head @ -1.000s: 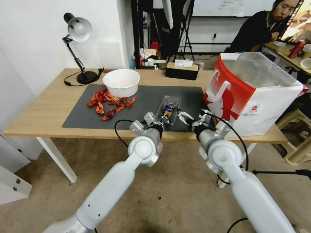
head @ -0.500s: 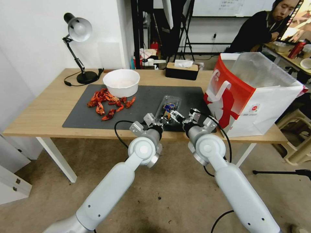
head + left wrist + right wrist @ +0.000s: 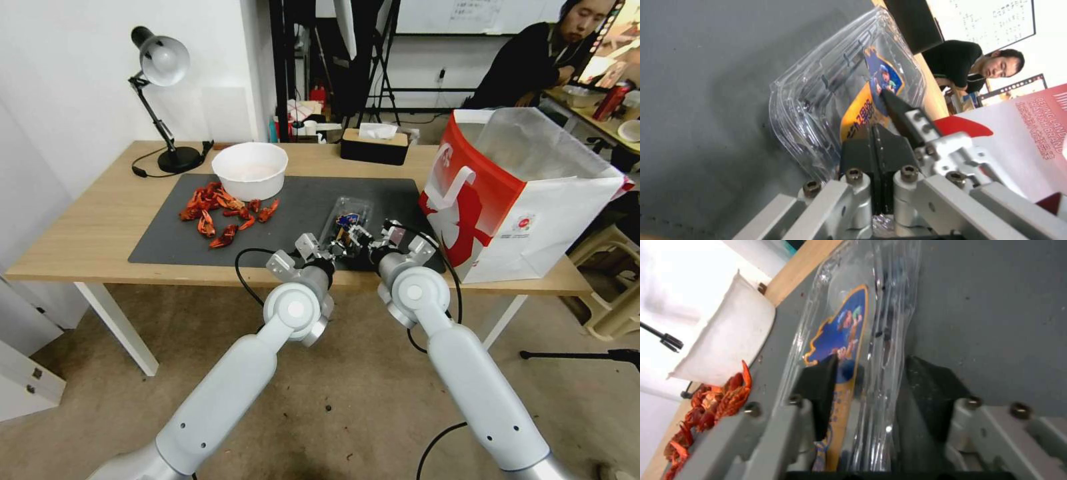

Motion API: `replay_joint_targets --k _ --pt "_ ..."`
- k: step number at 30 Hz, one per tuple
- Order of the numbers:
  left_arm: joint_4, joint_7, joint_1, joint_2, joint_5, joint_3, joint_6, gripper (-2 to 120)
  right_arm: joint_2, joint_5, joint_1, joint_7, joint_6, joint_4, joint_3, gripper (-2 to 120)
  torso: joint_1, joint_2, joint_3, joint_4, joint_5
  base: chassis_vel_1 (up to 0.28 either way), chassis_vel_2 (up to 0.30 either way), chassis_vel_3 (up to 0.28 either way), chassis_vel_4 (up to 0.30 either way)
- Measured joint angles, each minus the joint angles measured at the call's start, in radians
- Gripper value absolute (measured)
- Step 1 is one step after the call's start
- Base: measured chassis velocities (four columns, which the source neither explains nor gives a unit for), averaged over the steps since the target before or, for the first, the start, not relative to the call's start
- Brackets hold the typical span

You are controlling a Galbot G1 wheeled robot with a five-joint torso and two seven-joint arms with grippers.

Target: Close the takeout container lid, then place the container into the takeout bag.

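While your right gripper (image 3: 871, 386) has swung in from beside the bag (image 3: 533, 200), its fingers now straddle the container (image 3: 347, 227) on the dark mat (image 3: 200, 233). Your left gripper (image 3: 877, 146) pinches the lid (image 3: 835, 86) edge, pressed together. Bag lettering reads partly "CRAYFISH BRAND".

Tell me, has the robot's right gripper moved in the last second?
Yes. The right gripper slid toward the robot's left, away from the takeout bag, and now straddles the takeout container on the dark mat.
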Motion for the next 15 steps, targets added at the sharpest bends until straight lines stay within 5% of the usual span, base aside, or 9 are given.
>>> replay_joint_targets --k 10,15 --pt "-0.001 0.000 0.001 0.000 0.015 0.001 -0.003 0 0.003 -0.010 0.004 -0.008 -0.001 -0.007 0.000 2 0.000 0.000 0.000 0.0001 0.0000 0.000 0.000 0.000 0.000" --pt "-0.001 0.009 0.002 0.004 0.048 0.006 -0.010 0 0.000 -0.018 0.002 -0.011 0.001 -0.007 0.000 0 0.000 0.000 0.000 0.0000 -0.0001 0.000 0.000 0.000 0.000"
